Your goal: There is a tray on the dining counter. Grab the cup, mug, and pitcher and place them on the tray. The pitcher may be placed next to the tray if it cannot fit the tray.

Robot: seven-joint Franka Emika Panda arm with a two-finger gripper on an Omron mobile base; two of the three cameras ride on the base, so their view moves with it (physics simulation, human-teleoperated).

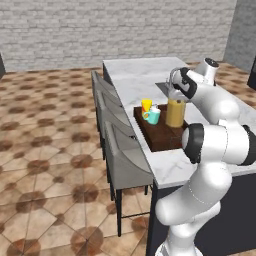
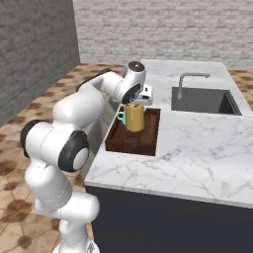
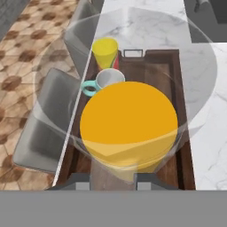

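Three vessels: pitcher held above, cup and mug sitting on the tray [image 1: 162, 140] right now, which is resting on the marble counter [image 2: 197, 148]
Pitcher [image 1: 175, 113]: I'm gripping it at the rim with my gripper [image 1: 175, 95], fingers clenched on the glass; it's held upright above the tray
Mug [image 3: 106, 81]: sitting just beside the pitcher, at about 11 o'clock in my hand view
Cup [image 3: 105, 52]: sitting at 12 o'clock from the mug, near the tray's far rim
Stools [image 1: 120, 145]: lining up along the counter edge
Sink [image 2: 205, 100]: lying well apart from the tray
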